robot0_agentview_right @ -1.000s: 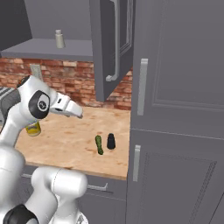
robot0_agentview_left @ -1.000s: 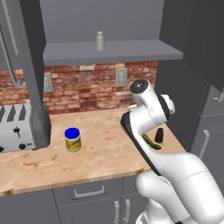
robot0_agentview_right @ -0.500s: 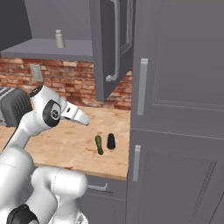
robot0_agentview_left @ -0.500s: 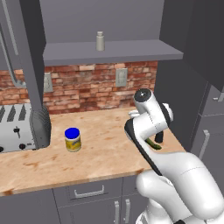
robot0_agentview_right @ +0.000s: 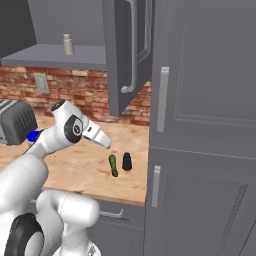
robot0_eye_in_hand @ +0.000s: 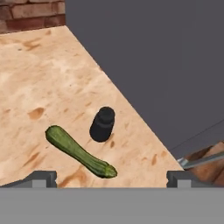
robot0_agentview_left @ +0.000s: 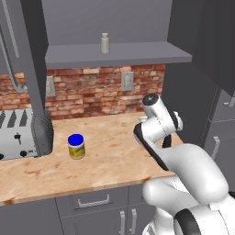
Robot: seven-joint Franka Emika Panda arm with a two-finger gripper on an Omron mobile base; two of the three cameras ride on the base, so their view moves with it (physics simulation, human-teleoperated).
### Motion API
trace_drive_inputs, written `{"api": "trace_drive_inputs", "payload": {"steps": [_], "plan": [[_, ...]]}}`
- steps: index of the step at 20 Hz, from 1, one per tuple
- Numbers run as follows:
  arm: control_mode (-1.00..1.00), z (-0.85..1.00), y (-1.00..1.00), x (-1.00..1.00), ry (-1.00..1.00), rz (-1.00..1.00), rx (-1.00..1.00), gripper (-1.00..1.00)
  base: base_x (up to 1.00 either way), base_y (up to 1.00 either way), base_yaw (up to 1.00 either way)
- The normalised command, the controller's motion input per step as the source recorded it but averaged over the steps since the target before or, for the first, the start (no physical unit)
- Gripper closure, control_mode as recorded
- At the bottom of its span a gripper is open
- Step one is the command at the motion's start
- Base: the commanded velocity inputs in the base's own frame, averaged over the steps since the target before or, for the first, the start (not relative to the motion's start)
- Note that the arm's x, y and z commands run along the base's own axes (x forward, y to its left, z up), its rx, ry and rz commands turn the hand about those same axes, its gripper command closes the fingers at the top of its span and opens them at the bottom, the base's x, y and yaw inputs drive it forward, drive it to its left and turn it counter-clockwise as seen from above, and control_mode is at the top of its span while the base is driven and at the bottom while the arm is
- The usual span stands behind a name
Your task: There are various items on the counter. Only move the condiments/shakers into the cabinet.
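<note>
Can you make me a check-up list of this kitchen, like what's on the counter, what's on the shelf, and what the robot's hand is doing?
Surface: light-tan wood-grain counter, streaked reddish.
Job's things: light-grey shaker bottle upright on the dark grey cabinet shelf; black tapered shaker upright on the counter near its right end; yellow-labelled jar with blue lid upright on the counter beside the toaster.
Clutter: thin green curved vegetable lying just beside the black shaker; silver toaster at the left.
Hand: hand open, empty, above the black shaker and the vegetable.
Cables: nothing seen.
Surroundings: red brick wall with outlets; open cabinet door; tall grey cupboard at right.
</note>
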Motion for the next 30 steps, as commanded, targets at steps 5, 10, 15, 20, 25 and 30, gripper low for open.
{"api": "trace_drive_inputs", "payload": {"steps": [5, 10, 15, 20, 25, 30], "plan": [[-1.00, -0.30, -0.39, 0.00, 0.00, -0.04, 0.00, -1.00, 0.00, 0.00, 0.00], [-1.00, -0.42, -0.20, 0.00, 0.00, 0.00, 0.01, -1.00, 0.00, 0.00, 0.00], [-1.00, -0.38, -0.02, 0.00, 0.00, 0.00, 0.06, -1.00, 0.00, 0.00, 0.00], [-1.00, -0.23, -0.04, 0.05, 0.00, 0.00, 0.06, -1.00, 0.00, 0.00, 0.00], [-1.00, -0.07, -0.24, 0.05, 0.00, 0.03, 0.00, -1.00, 0.00, 0.00, 0.00], [-1.00, -0.02, -0.13, 0.01, 0.00, 0.09, 0.00, -1.00, 0.00, 0.00, 0.00]]}}
